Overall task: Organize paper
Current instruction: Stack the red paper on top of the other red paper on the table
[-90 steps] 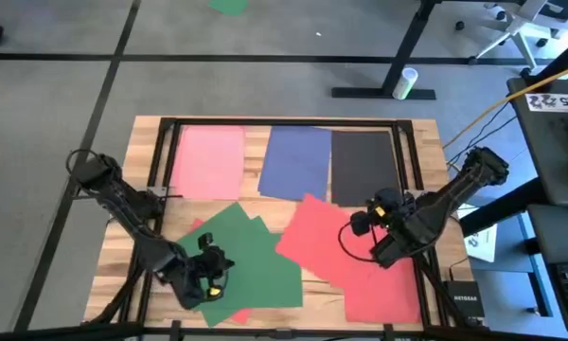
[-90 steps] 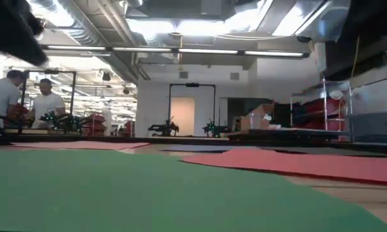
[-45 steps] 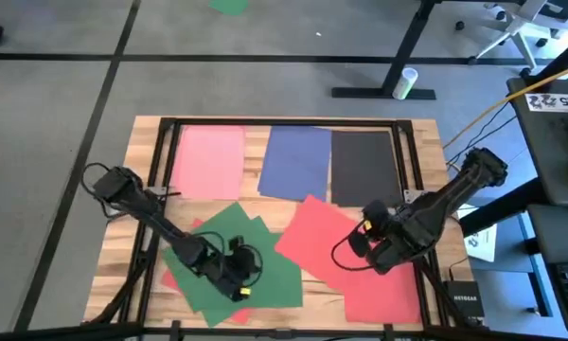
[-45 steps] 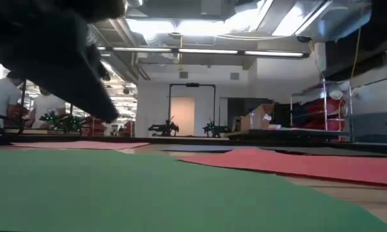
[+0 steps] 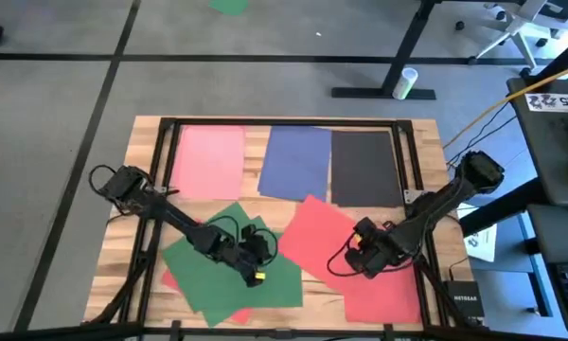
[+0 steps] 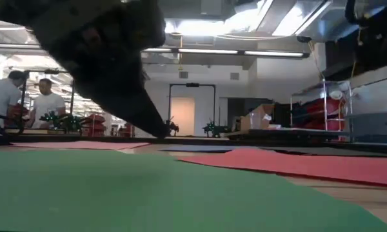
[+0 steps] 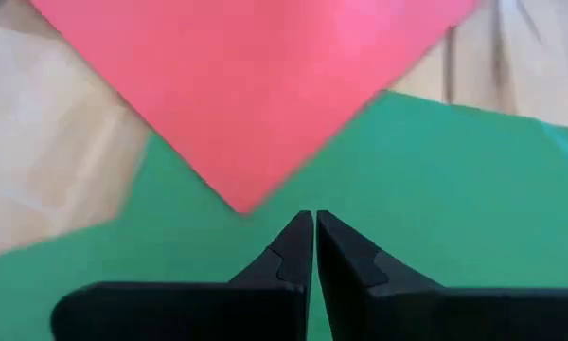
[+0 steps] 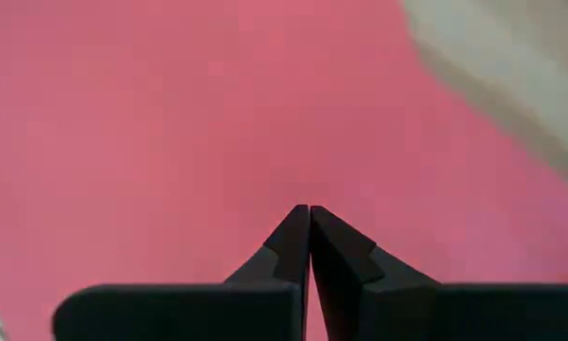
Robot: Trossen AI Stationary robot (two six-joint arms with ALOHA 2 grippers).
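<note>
A: Paper on the far side?
B: Three sheets flat in a row, edges squared: pink sheet (image 5: 208,161), blue sheet (image 5: 297,161), black sheet (image 5: 363,168). Blue and black are touching, pink is just apart.
A: Near side?
B: Messy. Green sheets (image 5: 229,260) at left, rotated, overlapping each other, over red sheets (image 5: 169,278) peeking out underneath. Another red pile (image 5: 312,234) at right, tilted like diamonds, overlapping, one corner lapping the green.
A: All flat?
B: Yes, none folded or lifted.
</note>
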